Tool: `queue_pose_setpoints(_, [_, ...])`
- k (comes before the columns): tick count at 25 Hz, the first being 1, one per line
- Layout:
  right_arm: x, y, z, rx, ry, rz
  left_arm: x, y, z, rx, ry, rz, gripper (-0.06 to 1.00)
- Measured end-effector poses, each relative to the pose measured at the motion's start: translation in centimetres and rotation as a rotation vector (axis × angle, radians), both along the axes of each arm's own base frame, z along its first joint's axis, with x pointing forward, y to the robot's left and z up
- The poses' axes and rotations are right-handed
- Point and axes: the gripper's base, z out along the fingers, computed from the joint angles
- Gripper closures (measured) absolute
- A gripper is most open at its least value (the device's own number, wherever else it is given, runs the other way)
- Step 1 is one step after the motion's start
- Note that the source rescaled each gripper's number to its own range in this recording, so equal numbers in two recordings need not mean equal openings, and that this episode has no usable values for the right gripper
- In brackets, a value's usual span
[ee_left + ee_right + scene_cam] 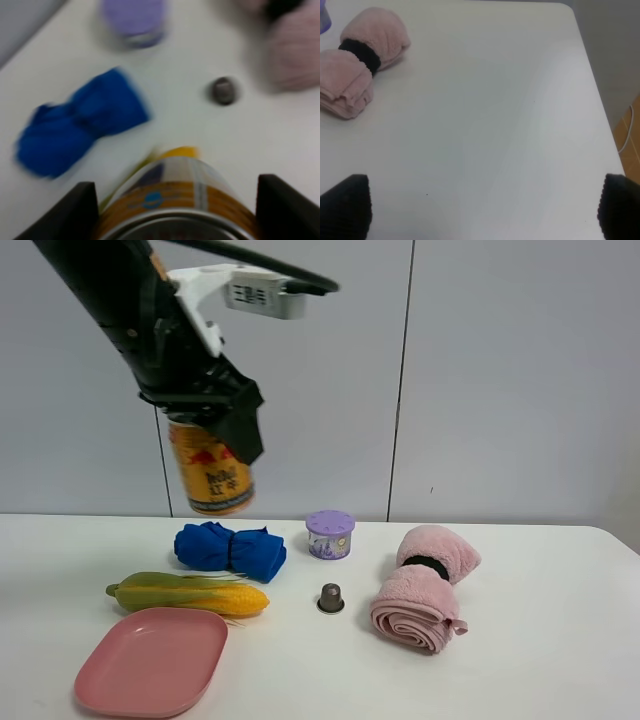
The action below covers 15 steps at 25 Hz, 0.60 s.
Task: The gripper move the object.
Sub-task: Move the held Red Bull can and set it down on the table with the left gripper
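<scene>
My left gripper [214,432], a black two-fingered claw on a thick black arm with a white box [262,292], is shut on the gold-yellow Red Bull can [211,477]. It holds the can upright, high above the white table [540,660], over the blue cloth. In the left wrist view the can [175,195] sits between the two black fingers [75,212]. My right gripper [482,207] is open and empty above bare table, with its fingertips [345,205] wide apart. It does not show in the exterior view.
On the table lie a blue cloth [230,548], a purple lidded jar [330,534], a small grey capsule [331,597], a rolled pink towel [425,585], a corn cob [190,593] and a pink plate [152,660]. The table's right edge [600,100] is near the right gripper.
</scene>
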Motion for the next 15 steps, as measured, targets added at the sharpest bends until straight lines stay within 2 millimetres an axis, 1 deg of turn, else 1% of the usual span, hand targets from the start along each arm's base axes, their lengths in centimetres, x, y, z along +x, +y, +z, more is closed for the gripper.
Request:
queue_pose_setpoints(2, [0.0,0.0,0.0,0.000,0.000,0.000,1.3,2.4,0.1,0.009,-0.011,0.079,0.93])
queue_pose_setpoints(5, [0.0,0.0,0.0,0.000,0.000,0.000,3.4,6.6,0.0,0.000,-0.040,0.208,0.93])
queue_pose_setpoints(8, [0.0,0.0,0.0,0.000,0.000,0.000,5.3,10.0,-0.2,-0.007,-0.090,0.295,0.93])
queue_pose_setpoints(11, [0.0,0.0,0.0,0.000,0.000,0.000,6.5,12.0,-1.2,0.026,-0.110,0.310,0.93])
queue_pose_setpoints(15, [0.0,0.0,0.0,0.000,0.000,0.000,8.2,13.2,-4.0,0.081,-0.077,0.297,0.93])
